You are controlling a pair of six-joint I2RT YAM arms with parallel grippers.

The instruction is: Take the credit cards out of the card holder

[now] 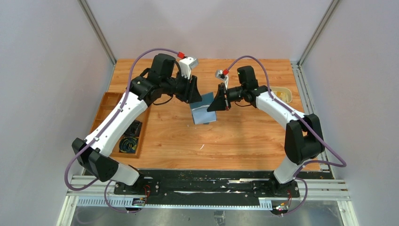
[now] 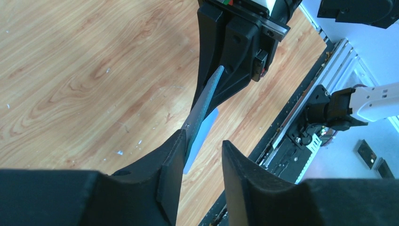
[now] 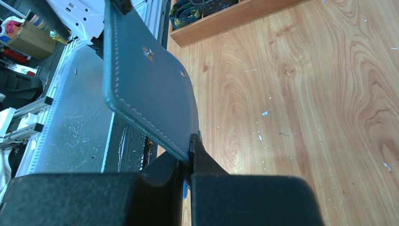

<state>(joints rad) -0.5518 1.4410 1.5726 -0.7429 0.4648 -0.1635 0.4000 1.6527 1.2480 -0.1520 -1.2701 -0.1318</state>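
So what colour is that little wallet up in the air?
The wallet is dark blue with pale edge stitching; clearest in the right wrist view.

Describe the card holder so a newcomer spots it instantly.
Above the middle of the wooden table, between the left gripper and right gripper, hangs the card holder. It is the only flat blue stitched case; the tray is brown, the dish cream.

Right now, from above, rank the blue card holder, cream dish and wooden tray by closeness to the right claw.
1. Blue card holder: gripped by the right claw, in the middle.
2. Cream oval dish: at the right edge.
3. Wooden compartment tray: far left.
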